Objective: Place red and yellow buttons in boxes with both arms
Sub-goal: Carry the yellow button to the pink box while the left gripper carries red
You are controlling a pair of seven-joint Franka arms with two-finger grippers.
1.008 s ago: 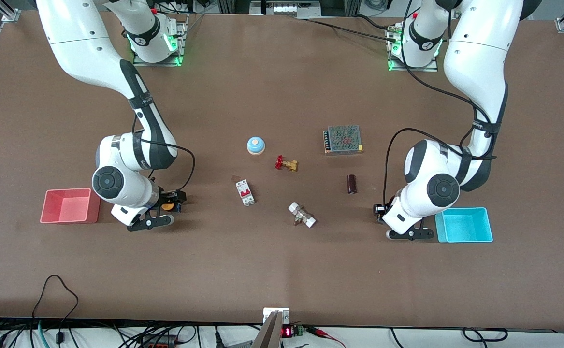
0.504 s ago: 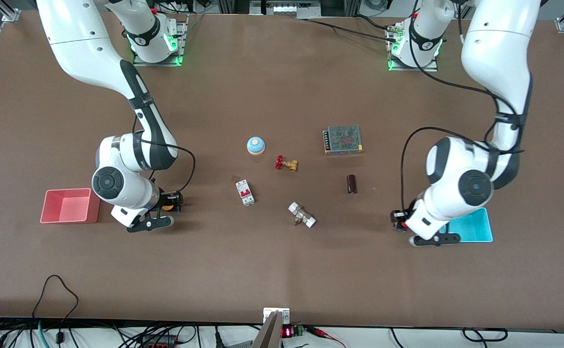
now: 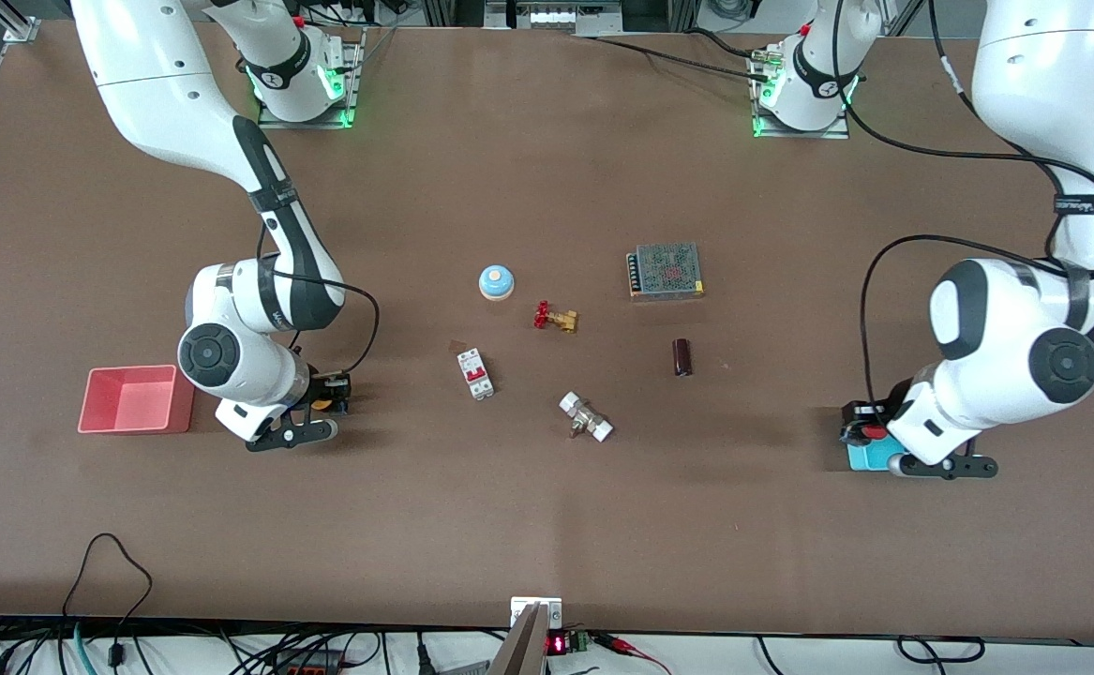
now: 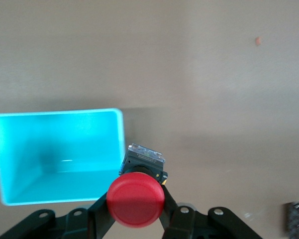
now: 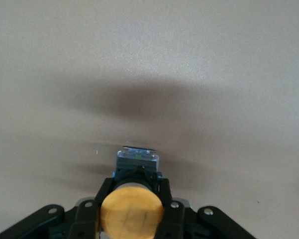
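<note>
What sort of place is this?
Probably a robotics lab: two arms bolted to a brown table, loose electrical parts such as a breaker and power supply, cables along the edge.

The left gripper [image 3: 861,433] hangs above the table at the left arm's end, fingers clamped on a held part, wrist bent downward. The right gripper [image 3: 329,396] is positioned low over the table at the right arm's end, fingers likewise clamped.
</note>
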